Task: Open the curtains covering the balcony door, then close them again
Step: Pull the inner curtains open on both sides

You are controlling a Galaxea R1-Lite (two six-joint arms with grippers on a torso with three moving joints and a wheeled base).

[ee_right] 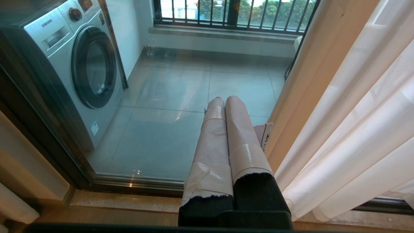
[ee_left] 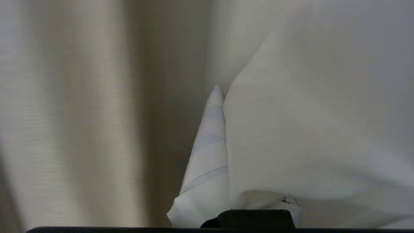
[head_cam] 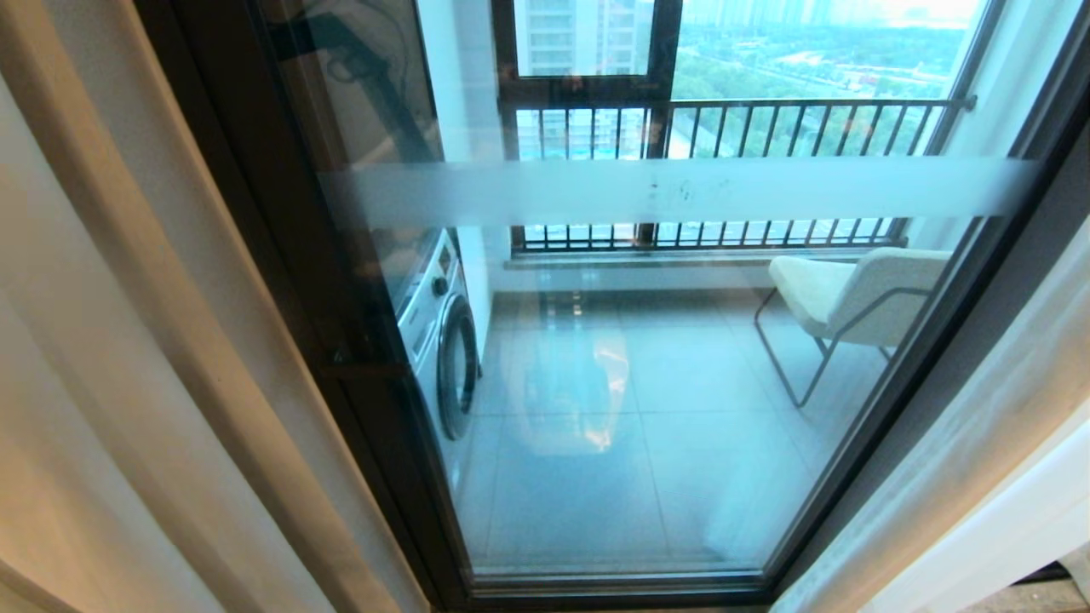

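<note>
The curtains (head_cam: 128,366) are drawn to both sides, leaving the door (head_cam: 647,375) glass bare between its dark frame edges; the washer (ee_right: 69,61) reads SAMSUNG; the left gripper (ee_left: 220,129) pinches a curtain fold; the right gripper (ee_right: 226,129), fingers pressed together, hangs empty just left of the right curtain.
</note>
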